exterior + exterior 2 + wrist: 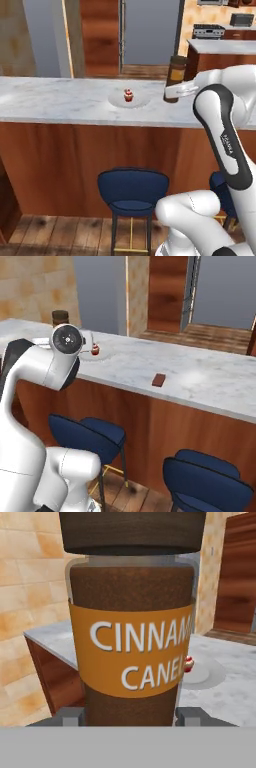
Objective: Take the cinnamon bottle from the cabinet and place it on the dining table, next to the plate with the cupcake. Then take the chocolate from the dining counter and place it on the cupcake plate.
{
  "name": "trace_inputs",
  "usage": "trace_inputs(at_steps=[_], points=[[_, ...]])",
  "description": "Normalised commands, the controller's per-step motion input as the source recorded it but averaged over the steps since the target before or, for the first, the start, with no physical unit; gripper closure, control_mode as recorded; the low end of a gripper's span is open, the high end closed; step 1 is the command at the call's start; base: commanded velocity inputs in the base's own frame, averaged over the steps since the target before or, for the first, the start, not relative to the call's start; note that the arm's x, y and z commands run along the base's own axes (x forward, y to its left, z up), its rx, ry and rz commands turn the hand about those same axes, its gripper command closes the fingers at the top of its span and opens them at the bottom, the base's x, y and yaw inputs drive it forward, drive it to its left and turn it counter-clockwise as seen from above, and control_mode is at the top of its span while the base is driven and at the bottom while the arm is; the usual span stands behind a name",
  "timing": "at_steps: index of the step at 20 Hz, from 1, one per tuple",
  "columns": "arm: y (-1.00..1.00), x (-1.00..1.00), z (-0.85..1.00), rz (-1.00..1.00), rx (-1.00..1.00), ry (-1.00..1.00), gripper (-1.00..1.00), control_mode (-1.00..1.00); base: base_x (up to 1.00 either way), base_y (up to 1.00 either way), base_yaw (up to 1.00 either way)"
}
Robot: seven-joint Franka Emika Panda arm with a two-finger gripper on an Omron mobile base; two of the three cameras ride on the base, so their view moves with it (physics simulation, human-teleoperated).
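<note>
The cinnamon bottle (131,637), brown with an orange label and a dark cap, stands upright between my fingers (70,716). My gripper (173,93) is shut on the cinnamon bottle (175,75) low on its body, just right of the plate (145,102) on the marble dining table (60,100). The bottle's base is down at the tabletop; I cannot tell whether it touches. The cupcake (128,95) sits on the plate's middle. The chocolate (158,380), a small flat brown piece, lies on the same marble top (210,381), well right of the cupcake (94,349). The cabinet is out of view.
Blue stools (132,192) stand under the table's near edge, one more at the right (207,481). Behind the table is a wood floor and a doorway. A stove (208,31) and another counter stand far back right.
</note>
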Motion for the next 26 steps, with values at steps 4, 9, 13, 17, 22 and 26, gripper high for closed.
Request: trace_inputs(at_steps=[4, 9, 13, 17, 22, 26], points=[[0.0, 0.0, 0.0, 0.0, 0.0, 0.0, 1.0, 1.0, 0.49, 0.55, -0.25], [0.0, 0.0, 0.0, 0.0, 0.0, 0.0, 1.0, 1.0, 0.68, 0.4, -0.06], [0.0, 0.0, 0.0, 0.0, 0.0, 0.0, 1.0, 1.0, 0.77, 0.08, -0.01], [0.0, 0.0, 0.0, 0.0, 0.0, 0.0, 1.0, 1.0, 0.81, 0.03, -0.1], [0.0, 0.0, 0.0, 0.0, 0.0, 0.0, 1.0, 1.0, 0.72, 0.13, -0.27], [0.0, 0.0, 0.0, 0.0, 0.0, 0.0, 1.0, 1.0, 0.47, 0.13, -0.17]])
